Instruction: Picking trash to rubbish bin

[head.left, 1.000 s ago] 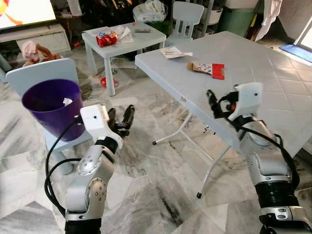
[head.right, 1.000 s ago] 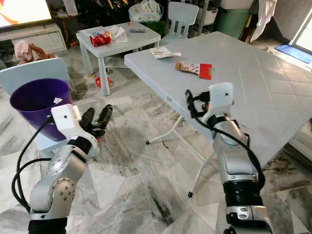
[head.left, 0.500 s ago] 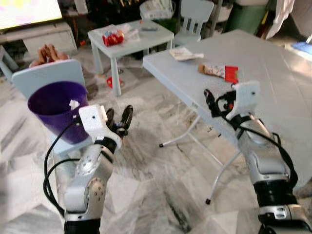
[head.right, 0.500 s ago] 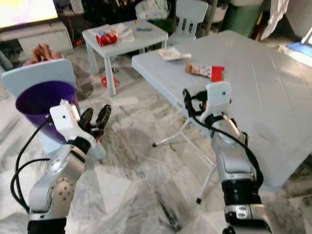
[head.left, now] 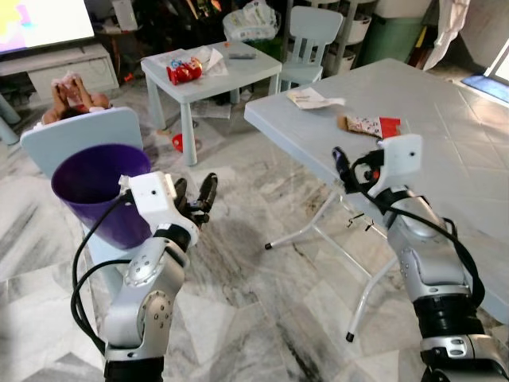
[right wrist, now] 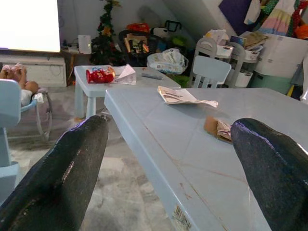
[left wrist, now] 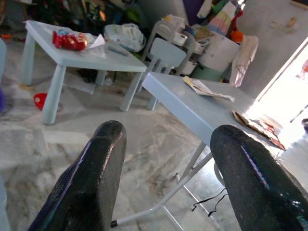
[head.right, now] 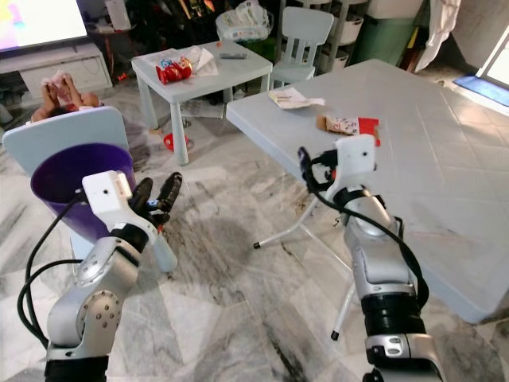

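A lived-in home, most likely a family living room. The floor (head.left: 262, 318) is grey-veined marble tile. A lit TV (head.left: 44, 20) stands on a low white stand (head.left: 60, 64) against the far wall. A small child's table (head.left: 215, 72) and a matching pale blue child's chair (head.left: 314, 28) sit in the middle, beside a larger folding table (head.left: 445, 135) with scraps of paper (head.left: 310, 98) and a wrapper (head.left: 366, 125) on it. A small child sits near the TV stand. Clothes (left wrist: 226, 19) hang at the back, with stacked storage boxes (right wrist: 284, 57) and a full plastic bag (right wrist: 166, 61) among other clutter
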Robot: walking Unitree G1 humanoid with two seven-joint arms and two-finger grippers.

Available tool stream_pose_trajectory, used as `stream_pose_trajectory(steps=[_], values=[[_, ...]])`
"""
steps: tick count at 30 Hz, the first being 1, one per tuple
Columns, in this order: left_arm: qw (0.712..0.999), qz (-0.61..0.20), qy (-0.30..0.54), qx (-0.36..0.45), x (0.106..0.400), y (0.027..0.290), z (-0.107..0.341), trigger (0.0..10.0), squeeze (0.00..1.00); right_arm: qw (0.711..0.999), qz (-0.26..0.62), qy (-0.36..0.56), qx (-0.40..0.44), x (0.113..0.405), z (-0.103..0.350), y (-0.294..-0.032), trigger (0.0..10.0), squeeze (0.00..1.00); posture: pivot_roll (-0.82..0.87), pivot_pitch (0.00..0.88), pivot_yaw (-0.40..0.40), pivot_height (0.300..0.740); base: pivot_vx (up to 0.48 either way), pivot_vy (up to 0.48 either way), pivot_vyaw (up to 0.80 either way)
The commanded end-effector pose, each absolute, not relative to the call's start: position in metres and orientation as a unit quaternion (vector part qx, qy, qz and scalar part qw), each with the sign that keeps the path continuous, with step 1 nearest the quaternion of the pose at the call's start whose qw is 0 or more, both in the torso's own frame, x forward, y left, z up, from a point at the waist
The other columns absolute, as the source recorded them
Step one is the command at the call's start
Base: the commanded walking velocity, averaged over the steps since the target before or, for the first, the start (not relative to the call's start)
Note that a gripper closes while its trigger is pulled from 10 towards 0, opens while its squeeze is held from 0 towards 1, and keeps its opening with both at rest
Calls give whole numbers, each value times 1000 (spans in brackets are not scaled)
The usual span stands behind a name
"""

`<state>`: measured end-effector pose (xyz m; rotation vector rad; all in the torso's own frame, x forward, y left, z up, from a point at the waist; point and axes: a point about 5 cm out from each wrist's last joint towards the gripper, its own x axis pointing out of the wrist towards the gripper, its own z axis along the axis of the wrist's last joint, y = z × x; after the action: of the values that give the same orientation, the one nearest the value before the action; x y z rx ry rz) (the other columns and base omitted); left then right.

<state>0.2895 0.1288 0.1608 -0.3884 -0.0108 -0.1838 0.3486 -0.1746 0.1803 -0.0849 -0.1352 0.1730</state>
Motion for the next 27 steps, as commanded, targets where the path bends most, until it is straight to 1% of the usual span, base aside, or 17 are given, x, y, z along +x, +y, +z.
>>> stream_pose_trajectory(steps=[1,10,13,23,27], values=[[976,-103,-4,-193,289,120,162,10000,0,994,73,-73,-45,348,183,-184,10000,0,43,65,-62,740,0,431,0],[976,-101,-4,-193,290,121,162,10000,0,994,73,-73,-45,348,184,-184,10000,0,43,65,-62,740,0,428,0],[976,-99,-3,-192,290,120,162,10000,0,994,72,-73,-44,348,184,-184,10000,0,43,66,-62,740,0,299,0],[976,-104,-10,-192,290,120,164,10000,0,994,68,-72,-45,348,184,-185,10000,0,46,63,-61,740,0,0,0],[976,-102,-11,-193,290,120,164,10000,0,994,68,-73,-45,349,185,-185,10000,0,47,62,-61,740,0,0,-800]])
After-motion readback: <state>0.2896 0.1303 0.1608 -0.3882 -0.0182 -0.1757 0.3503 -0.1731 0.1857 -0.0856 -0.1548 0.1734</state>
